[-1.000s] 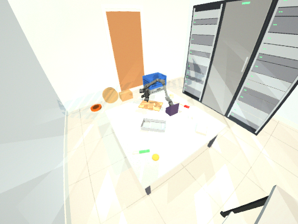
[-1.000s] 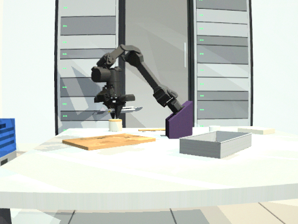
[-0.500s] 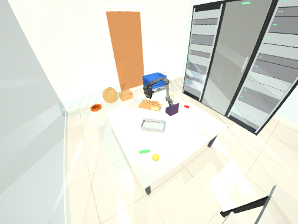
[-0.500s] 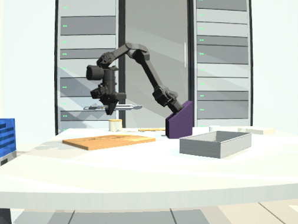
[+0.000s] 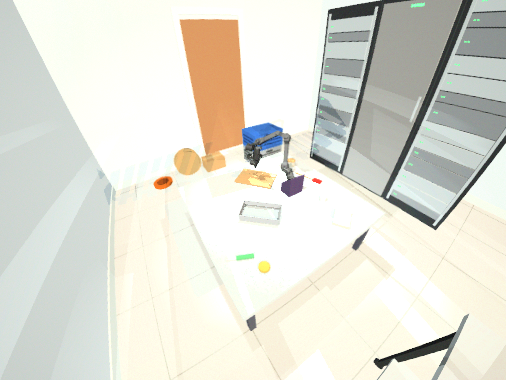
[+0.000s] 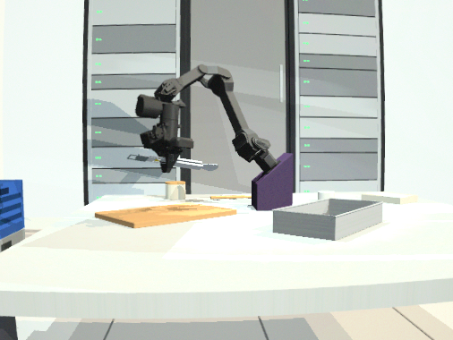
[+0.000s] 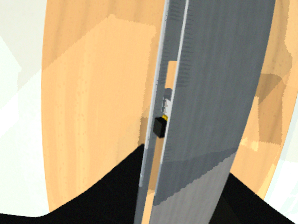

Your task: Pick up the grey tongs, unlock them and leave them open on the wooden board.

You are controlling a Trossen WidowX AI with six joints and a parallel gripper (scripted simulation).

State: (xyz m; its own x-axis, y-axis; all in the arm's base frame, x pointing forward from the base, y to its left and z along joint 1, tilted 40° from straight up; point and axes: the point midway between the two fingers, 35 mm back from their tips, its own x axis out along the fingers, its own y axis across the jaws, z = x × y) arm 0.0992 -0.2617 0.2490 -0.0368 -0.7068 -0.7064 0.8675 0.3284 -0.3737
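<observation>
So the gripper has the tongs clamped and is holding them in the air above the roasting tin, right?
Not quite. The gripper does have the grey tongs clamped and in the air, but above the wooden board, not the roasting tin, which sits off to the side. The exterior view shows it; the wrist view shows board under the tongs.

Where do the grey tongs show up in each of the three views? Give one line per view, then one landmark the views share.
Top: tongs hard to make out, at the gripper above the board's far end.
Exterior: tongs left of centre, clamped in the gripper, roughly level above the board.
Wrist: tongs fill the centre.
Shared landmark: the wooden board.
</observation>
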